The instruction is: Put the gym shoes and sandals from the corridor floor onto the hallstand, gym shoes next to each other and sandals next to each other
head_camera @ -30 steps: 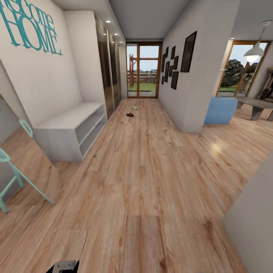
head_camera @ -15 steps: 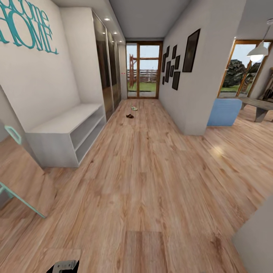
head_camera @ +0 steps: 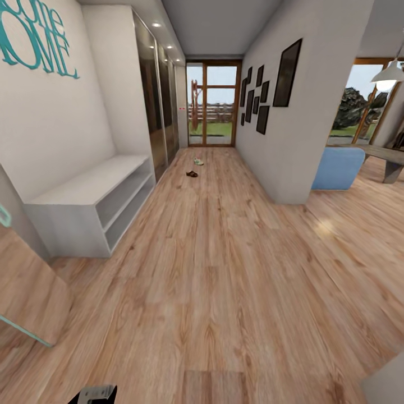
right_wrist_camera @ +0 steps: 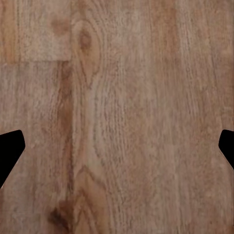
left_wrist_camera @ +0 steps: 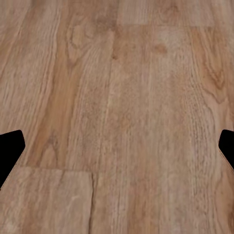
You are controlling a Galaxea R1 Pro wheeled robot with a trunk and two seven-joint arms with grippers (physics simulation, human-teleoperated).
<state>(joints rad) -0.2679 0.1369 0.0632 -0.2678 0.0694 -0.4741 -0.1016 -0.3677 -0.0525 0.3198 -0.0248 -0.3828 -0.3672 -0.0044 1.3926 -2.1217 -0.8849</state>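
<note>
Far down the corridor floor (head_camera: 224, 269), a small white-and-green gym shoe (head_camera: 198, 161) lies near the glass door. A dark brown sandal (head_camera: 192, 174) lies just in front of it. Both are tiny at this distance, and I cannot make out any others. The light grey hallstand (head_camera: 90, 182) stands against the left wall, its bench top and two low shelves bare. My left gripper (left_wrist_camera: 117, 151) hangs open over bare planks, with its dark fingertips (left_wrist_camera: 10, 148) wide apart. My right gripper (right_wrist_camera: 117, 151) is open over the floor in the same way.
A mirrored wardrobe (head_camera: 154, 101) follows the hallstand along the left wall. A wall corner (head_camera: 292, 140) with framed pictures juts in on the right, with a blue armchair (head_camera: 338, 167) behind it. A leaning mirror panel (head_camera: 28, 292) stands at near left. The corridor's middle is open floor.
The whole view has advanced down the corridor. The hallstand now sits nearer and further left, and the turquoise chair has slid mostly out of the frame. The shoes have not moved.
</note>
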